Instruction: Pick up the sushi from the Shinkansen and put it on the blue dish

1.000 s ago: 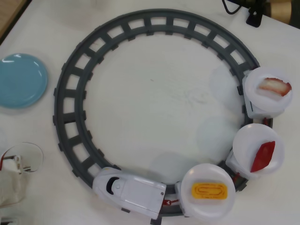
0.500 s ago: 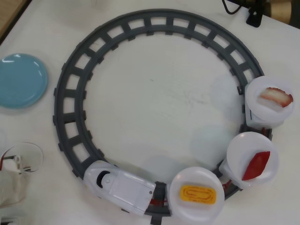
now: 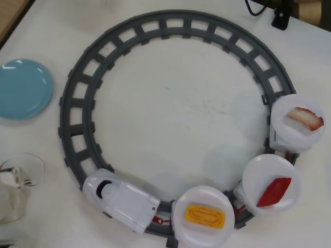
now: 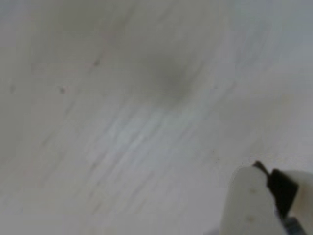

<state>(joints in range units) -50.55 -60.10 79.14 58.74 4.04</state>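
In the overhead view the yellow-orange sushi (image 3: pixel 205 215) lies on the first round white plate (image 3: pixel 202 192) behind the white Shinkansen (image 3: pixel 121 199), at the bottom of the ring track. The blue dish (image 3: pixel 23 89) sits empty at the left edge, outside the track. The arm and gripper show at the bottom left of the overhead view. The wrist view shows only blurred white table and one white gripper finger (image 4: pixel 249 205) with a black part at the bottom right. None of the task's things are in the wrist view. Whether the gripper is open or shut does not show.
The grey ring track (image 3: pixel 77 103) fills most of the table. Two more plates on the right carry a red diamond piece (image 3: pixel 274 191) and a red-and-white striped piece (image 3: pixel 305 118). A black base with cable (image 3: pixel 279 18) stands top right. The white gripper and arm are bottom left.
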